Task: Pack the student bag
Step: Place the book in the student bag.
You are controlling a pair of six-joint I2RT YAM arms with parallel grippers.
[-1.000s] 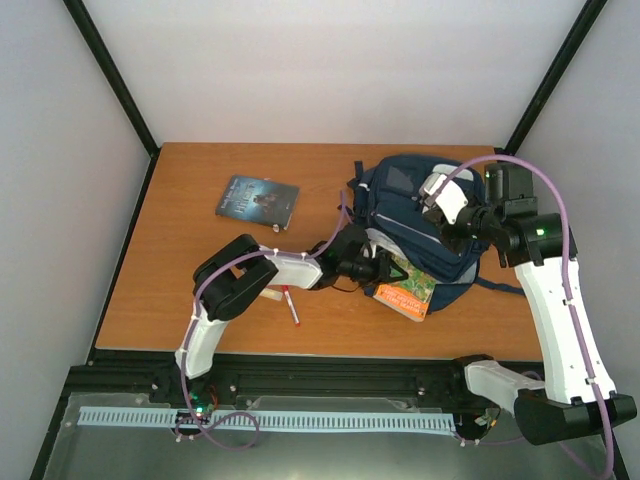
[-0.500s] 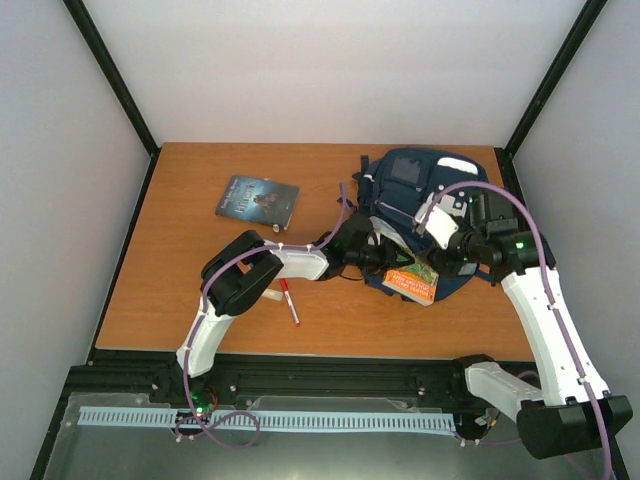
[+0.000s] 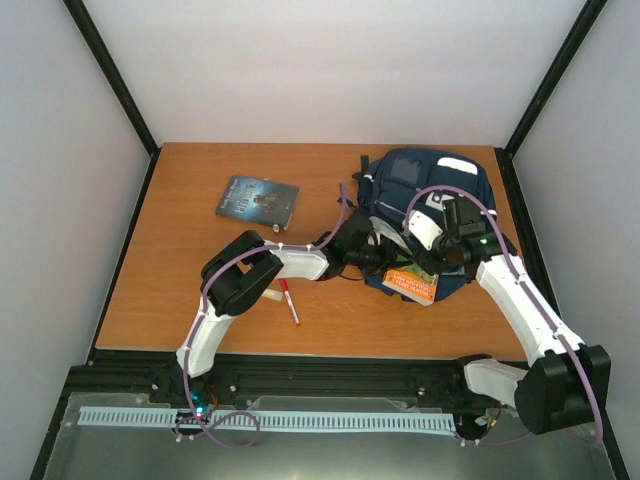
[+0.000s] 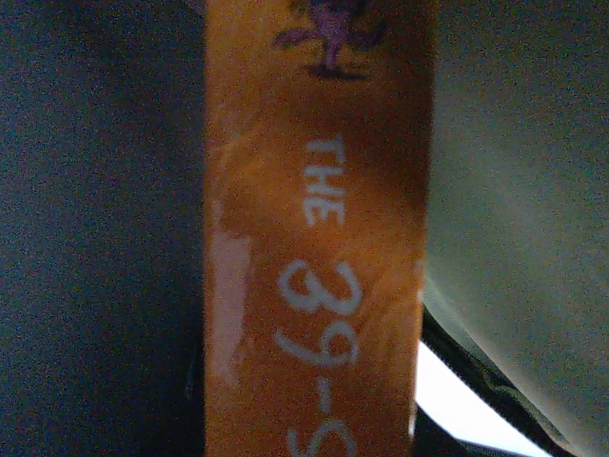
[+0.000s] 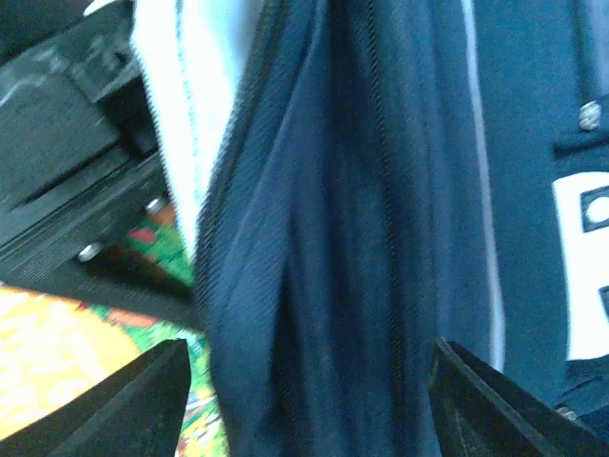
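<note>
Step in hand, at a guess: getting the orange book (image 3: 412, 285) into the student bag (image 3: 432, 190). The bag lies flat on the table (image 3: 180, 290) with its mouth toward the arms, and the book is half inside that mouth, half sticking out. The left gripper (image 3: 378, 260) sits right at the book's edge by the mouth. Its wrist view is filled by the orange spine dead ahead of the jaws and shows no fingers, so whether it clamps the book or stands open can't be told. The right gripper (image 5: 306, 405) is spread wide, with a fold of navy bag fabric and the zip edge running between the jaws; nothing looks pinched. The book cover peeks out just outside one of those jaws, under the light lining. To do this well, the right jaws should probably close on the lip between them and lift so the mouth gapes before any push. The push should go straight ahead of the left jaws with the book kept flat, so a corner doesn't snag lining or zip. An unheld bag may slide away. The dark book (image 3: 257, 197) and red pen (image 3: 291, 304) lie well apart from both jaws, not yet packed.
</note>
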